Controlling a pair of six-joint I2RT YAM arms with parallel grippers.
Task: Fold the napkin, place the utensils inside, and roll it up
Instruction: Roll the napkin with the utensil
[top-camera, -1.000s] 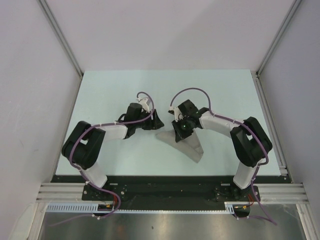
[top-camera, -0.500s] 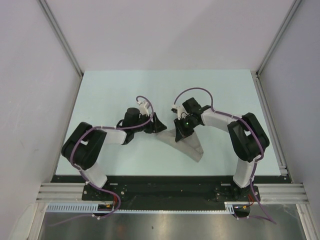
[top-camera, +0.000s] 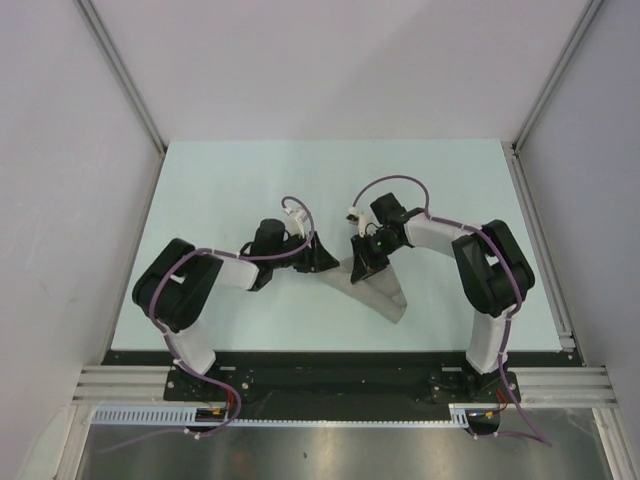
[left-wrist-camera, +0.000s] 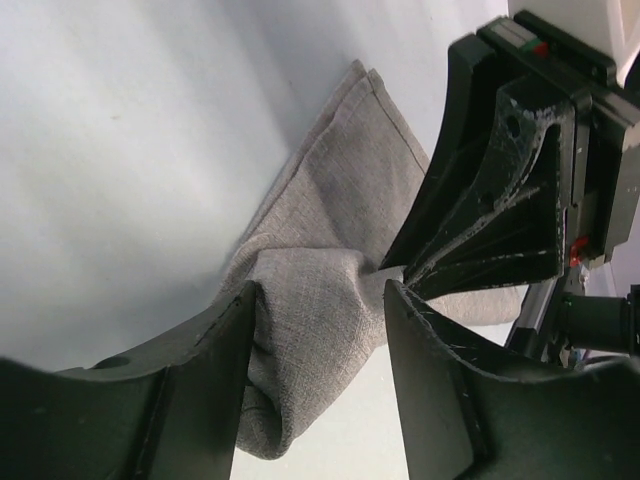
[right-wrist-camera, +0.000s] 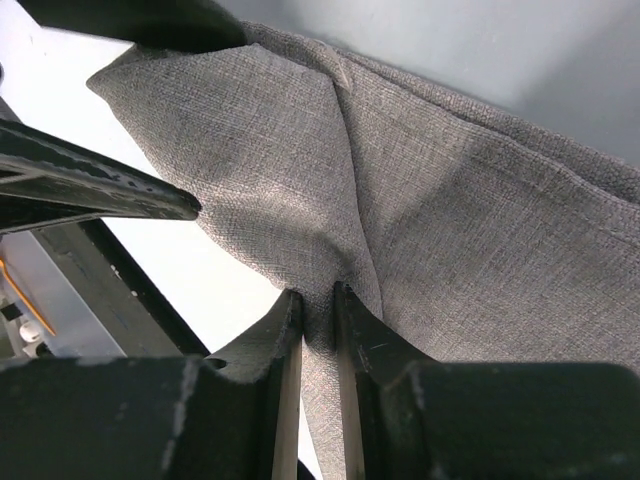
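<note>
Left arm (top-camera: 225, 270) and right arm (top-camera: 440, 233): white link shells, black joint housings; purple cable (top-camera: 385, 183) looped behind each hand. Left hand (left-wrist-camera: 320, 300): black, scuffed fingers (left-wrist-camera: 200, 390); right hand (right-wrist-camera: 318, 298): black fingers with triangular ribbing, small red and green marks (left-wrist-camera: 532, 43) behind them.

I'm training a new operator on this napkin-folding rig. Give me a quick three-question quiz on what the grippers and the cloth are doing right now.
1. True or false: the right gripper is pinching a fold of the napkin.
2. Pick one. The left gripper is:
A) shut on a fork
B) open, with its jaws either side of a raised ridge of cloth
C) over bare table, well away from the cloth
3. Short answer: between the two grippers, is the napkin lying flat or bunched up?

Key: 1 true; 2 B; 3 bunched up.
</note>
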